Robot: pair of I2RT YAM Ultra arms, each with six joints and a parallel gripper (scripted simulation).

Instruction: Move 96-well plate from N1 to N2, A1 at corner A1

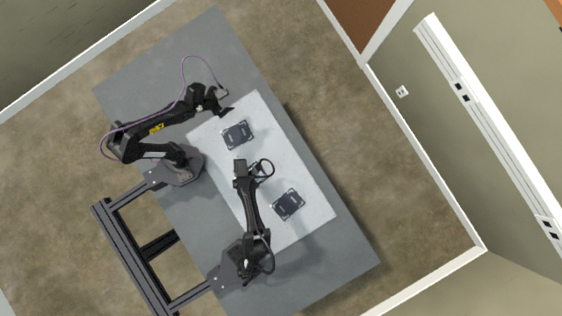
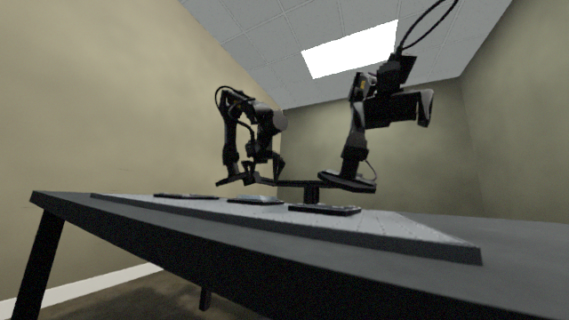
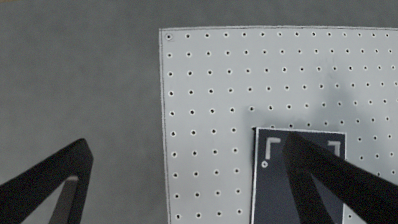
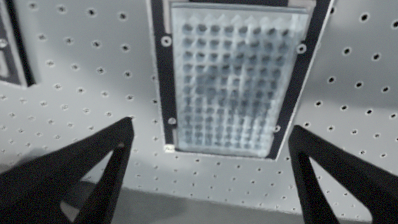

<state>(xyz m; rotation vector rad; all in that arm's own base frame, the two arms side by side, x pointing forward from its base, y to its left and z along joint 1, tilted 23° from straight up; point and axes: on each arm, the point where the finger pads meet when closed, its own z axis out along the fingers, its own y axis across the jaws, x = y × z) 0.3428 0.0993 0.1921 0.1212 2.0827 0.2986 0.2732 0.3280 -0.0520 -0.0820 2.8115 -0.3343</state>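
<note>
The clear 96-well plate point(image 4: 230, 85) point(image 2: 256, 198) lies in a dark middle nest point(image 4: 292, 100) point(image 2: 236, 202) and looks flat there; its cut corner is not clear. My right gripper point(image 4: 211, 129) point(image 2: 263, 179) is open, a little above the plate, fingertips apart from it. In the top view the arm hides most of the plate. My left gripper point(image 3: 188, 145) point(image 1: 228, 101) is open and empty, high up near N2. N2 point(image 1: 237, 135) point(image 2: 324, 209) point(image 3: 272, 195) point(image 4: 16, 62) is empty, with corner locators. N1 point(image 1: 288, 204) point(image 2: 186, 197) is also empty.
The nests stand in a row on a pale perforated board point(image 1: 307, 184) point(image 3: 210, 102) on the grey table point(image 1: 184, 39). The right arm point(image 1: 250, 206) reaches over the board between N1 and N2. The left arm point(image 1: 169, 116) reaches toward the board's left end.
</note>
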